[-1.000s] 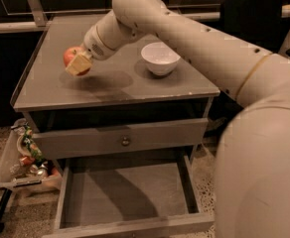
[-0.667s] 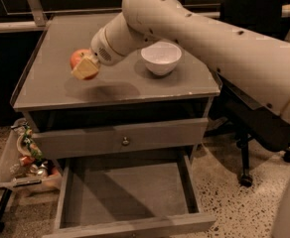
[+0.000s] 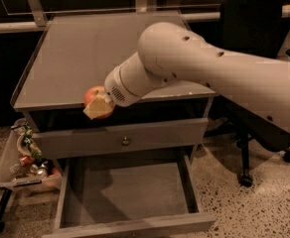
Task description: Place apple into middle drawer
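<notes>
Now the arm (image 3: 219,78) reaches lower in the frame than a second ago. It sweeps in from the right edge and reaches down to the left centre, where earlier it stretched across the upper part of the picture. It crosses the right half of the cabinet top (image 3: 80,53) and hides that part. The gripper (image 3: 98,106) has moved from above the left middle of the top to its front edge. It is clamped on the apple (image 3: 92,95), with one pale finger (image 3: 100,110) lying across the fruit's lower left side. The apple hangs at left centre, level with the front lip of the top and above the closed drawer front (image 3: 120,139). It is well apart from the middle drawer (image 3: 130,195) below.

That drawer stands pulled out at the bottom centre, its grey floor bare, with nothing between it and the fruit but the closed front and its small knob (image 3: 126,141). A dark chair (image 3: 249,29) stands at the upper right behind the arm. A clear bin (image 3: 23,160) of mixed odds and ends sits at the lower left on the speckled floor (image 3: 254,207).

The apple is round, so no long axis shows, and I cannot tell which way its stem dimple points.
</notes>
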{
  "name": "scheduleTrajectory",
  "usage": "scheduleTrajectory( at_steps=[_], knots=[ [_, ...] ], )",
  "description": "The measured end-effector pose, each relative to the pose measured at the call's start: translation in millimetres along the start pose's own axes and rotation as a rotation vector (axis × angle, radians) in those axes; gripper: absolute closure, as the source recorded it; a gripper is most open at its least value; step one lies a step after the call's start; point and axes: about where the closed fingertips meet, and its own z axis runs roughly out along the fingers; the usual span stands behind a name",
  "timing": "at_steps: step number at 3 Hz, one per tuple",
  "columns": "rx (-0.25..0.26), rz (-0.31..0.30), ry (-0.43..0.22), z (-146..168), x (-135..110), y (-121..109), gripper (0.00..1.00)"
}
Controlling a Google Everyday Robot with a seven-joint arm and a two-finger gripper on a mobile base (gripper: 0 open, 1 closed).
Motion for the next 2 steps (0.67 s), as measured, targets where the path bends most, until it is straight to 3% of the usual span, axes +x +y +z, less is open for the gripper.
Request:
scheduleTrajectory(
  at_steps=[1, 2],
  knots=[
    [-0.010, 0.010, 0.032, 5.5, 19.2, 5.2, 1.00],
    [0.000, 0.011, 0.031, -0.8, 19.9, 8.2, 1.00]
  ],
)
